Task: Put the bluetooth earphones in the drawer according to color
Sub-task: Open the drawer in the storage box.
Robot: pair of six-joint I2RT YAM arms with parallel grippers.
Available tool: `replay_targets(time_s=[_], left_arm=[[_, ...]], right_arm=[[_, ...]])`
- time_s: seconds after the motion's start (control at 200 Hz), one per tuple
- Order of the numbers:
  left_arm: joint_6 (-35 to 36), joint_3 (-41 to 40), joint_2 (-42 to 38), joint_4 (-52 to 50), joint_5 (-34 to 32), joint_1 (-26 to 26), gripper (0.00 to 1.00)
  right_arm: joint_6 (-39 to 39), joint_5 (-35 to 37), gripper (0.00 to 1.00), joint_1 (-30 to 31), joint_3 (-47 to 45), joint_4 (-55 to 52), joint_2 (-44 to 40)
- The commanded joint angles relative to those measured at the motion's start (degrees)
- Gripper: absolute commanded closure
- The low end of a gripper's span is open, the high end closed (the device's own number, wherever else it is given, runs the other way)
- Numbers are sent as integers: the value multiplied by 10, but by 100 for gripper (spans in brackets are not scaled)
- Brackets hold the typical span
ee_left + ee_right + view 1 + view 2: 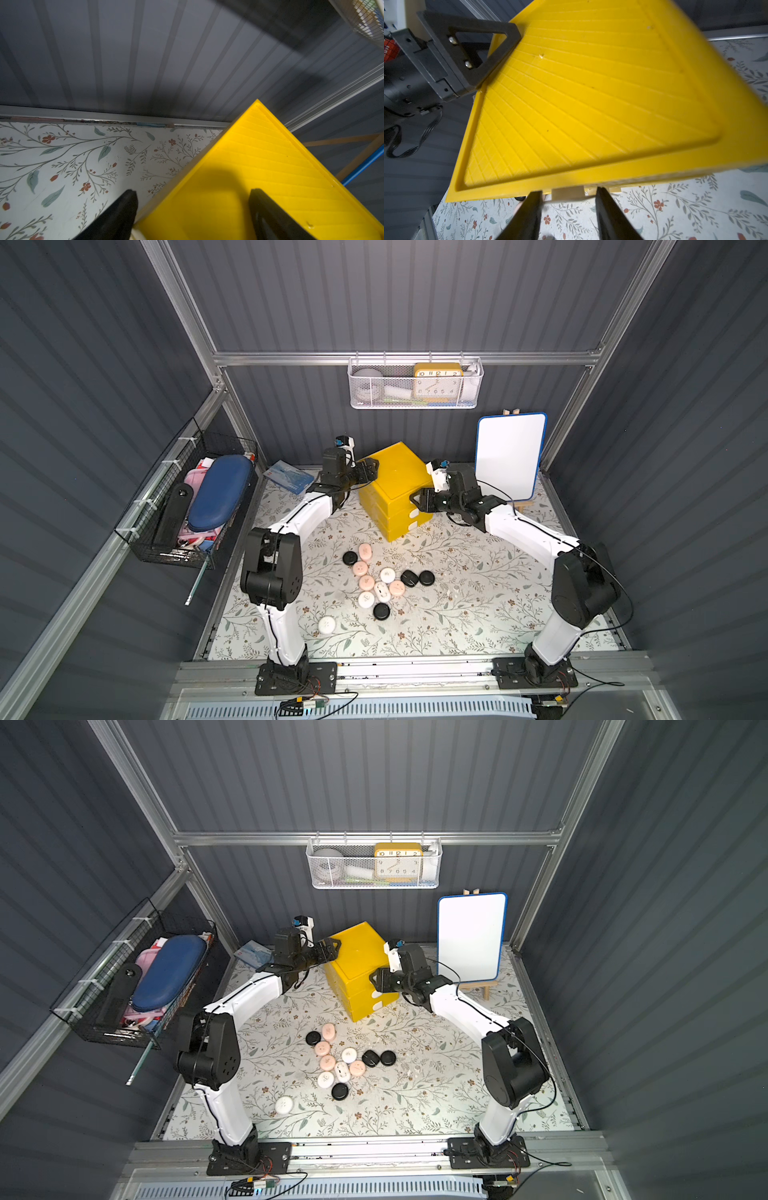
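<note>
The bright yellow plastic drawer cabinet (395, 485) stands toward the back of the floral-papered bench (478, 593), turned so one corner points forward. Its three stacked drawers look shut.

The left hand (371, 470) is spread wide and grips nothing. In the right wrist view one black finger (477, 52) lies on the cabinet's ribbed top at a rear corner. The left wrist view shows the other finger (124, 207) hanging past the cabinet's edge, over the bench.

The right hand (569, 193) is at the top drawer's front. Its two fingers are parted either side of the small white tab handle (568, 196) with a sliver of gap on each side, so it has hold of nothing yet.

The small rounded plastic earphone cases (381, 591), black, pale pink and white, lie loose in a cluster in front of the cabinet, several touching. One white case (326, 625) sits apart, farthest from the cabinet. A strip of bare bench separates cabinet and cluster, and on the right arm's side of the cabinet the bench lies open out to the side rail. Behind the cabinet there is only a narrow gap to the ribbed grey wall.

A blue-framed whiteboard on a wooden easel (510, 456) stands near the cabinet on that same side, apart from it. A blue printed packet (289, 477) lies off the cabinet's opposite rear side, its print too small to read.

Above the cabinet, a white mesh basket (353, 381) on the wall holds a yellow clock (437, 381) whose black numerals read clearly, 10, 11, 12 along the top.
</note>
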Motion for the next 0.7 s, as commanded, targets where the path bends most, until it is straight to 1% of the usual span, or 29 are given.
replay_targets(time_s=[0.0,0.07,0.27,0.465,0.54,0.69], left_arm=[[17,-14,-33,-75,41,-14,10],[17,-8,-36,-83,41,-14,10],[14,2,-21,-89,50,-14,10],[10,4,-5,-84,60,-14,10],[12,8,2,-85,57,-14,10],[16,16,14,-90,45,-14,10]], right_arm=[[-3,-11,48,8,13,54,18],[-4,-10,45,10,16,51,22],[0,-11,43,16,29,47,36],[1,-12,50,17,30,58,42],[-2,-11,51,17,31,58,42],[-8,6,57,17,25,57,33]])
